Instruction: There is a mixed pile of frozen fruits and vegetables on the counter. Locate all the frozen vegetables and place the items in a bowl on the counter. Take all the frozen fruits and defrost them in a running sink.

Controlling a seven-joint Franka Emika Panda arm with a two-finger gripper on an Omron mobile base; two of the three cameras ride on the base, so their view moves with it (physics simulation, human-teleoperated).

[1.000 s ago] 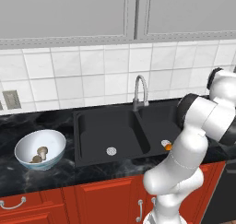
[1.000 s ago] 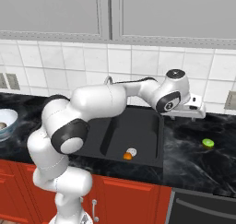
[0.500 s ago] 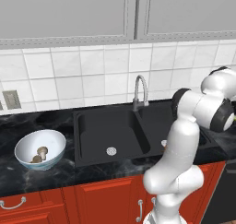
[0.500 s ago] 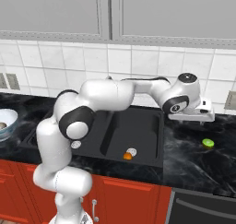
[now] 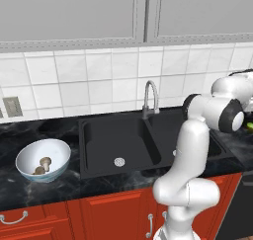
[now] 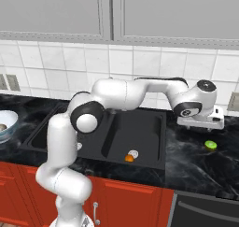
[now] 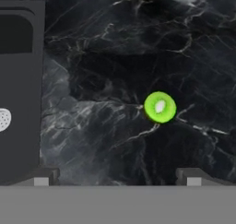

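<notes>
Lime green fruit point(image 7: 160, 107) with pale centre, black white-veined counter point(image 7: 115, 57), orange fruit point(image 6: 129, 158), matte black sink point(image 6: 140, 132)

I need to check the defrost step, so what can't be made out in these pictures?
- Water from the faucet: none discernible, too fine to tell.
- Orange fruit: arm covers that basin in left base view.
- Second mushroom: half hidden by bowl wall.
- Green fruit: barely shows behind the arm, left base view.

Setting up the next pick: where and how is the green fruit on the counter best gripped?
Take the green fruit across its round middle, coming straight down from above. It lies alone on the black counter, right of the sink, with free space on every side. The end effector hangs open above it; probably center over the fruit first, since it sits off to one side.
</notes>
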